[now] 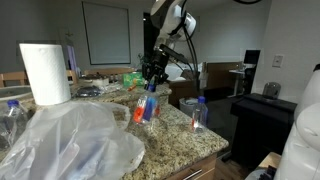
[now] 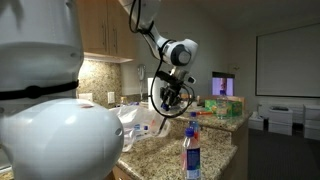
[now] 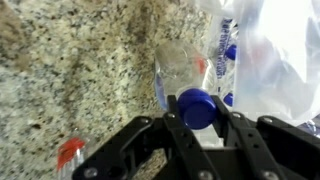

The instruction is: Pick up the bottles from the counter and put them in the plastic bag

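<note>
My gripper point(image 1: 151, 76) is shut on the blue cap of a clear bottle point(image 1: 146, 106) with a reddish label. The bottle hangs below it, just above the granite counter point(image 1: 175, 130), beside the crinkled translucent plastic bag point(image 1: 75, 140). In the wrist view the fingers point(image 3: 197, 100) clamp the blue cap, with the bottle body point(image 3: 176, 72) extending up the image and the bag point(image 3: 275, 60) to the right. Another blue-capped bottle point(image 3: 228, 55) shows through the bag. A further bottle point(image 1: 200, 113) stands on the counter near its edge, also seen in an exterior view point(image 2: 191, 150).
A tall white paper towel roll point(image 1: 45, 72) stands behind the bag. More clear bottles point(image 1: 10, 118) sit at the far left. A clear bottle with a red label shows partly in the wrist view. Clutter point(image 1: 125, 78) sits at the back.
</note>
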Controlling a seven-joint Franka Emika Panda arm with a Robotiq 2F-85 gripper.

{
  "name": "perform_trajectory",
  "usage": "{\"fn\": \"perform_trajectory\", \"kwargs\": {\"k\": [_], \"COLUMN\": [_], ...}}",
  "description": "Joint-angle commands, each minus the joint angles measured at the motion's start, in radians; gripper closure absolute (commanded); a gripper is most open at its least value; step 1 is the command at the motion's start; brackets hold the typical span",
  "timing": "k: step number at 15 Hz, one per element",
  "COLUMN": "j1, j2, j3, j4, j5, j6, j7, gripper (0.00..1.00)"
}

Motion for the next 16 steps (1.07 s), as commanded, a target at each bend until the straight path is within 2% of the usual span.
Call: {"fn": "perform_trajectory", "kwargs": {"k": [1,9,16], "j1": [0.023,0.055,0.073], "j2": [0.062,0.265,0.395], "j3": [0.011,0.105,0.153], "j4": [-0.005,-0.009,-0.028], "j5": [0.184,0.499,0.767], "j6": [-0.045,0.003,0.001], "j7": [-0.091,-0.180,-0.305], "gripper": [0.90,0.90,0.90]}}
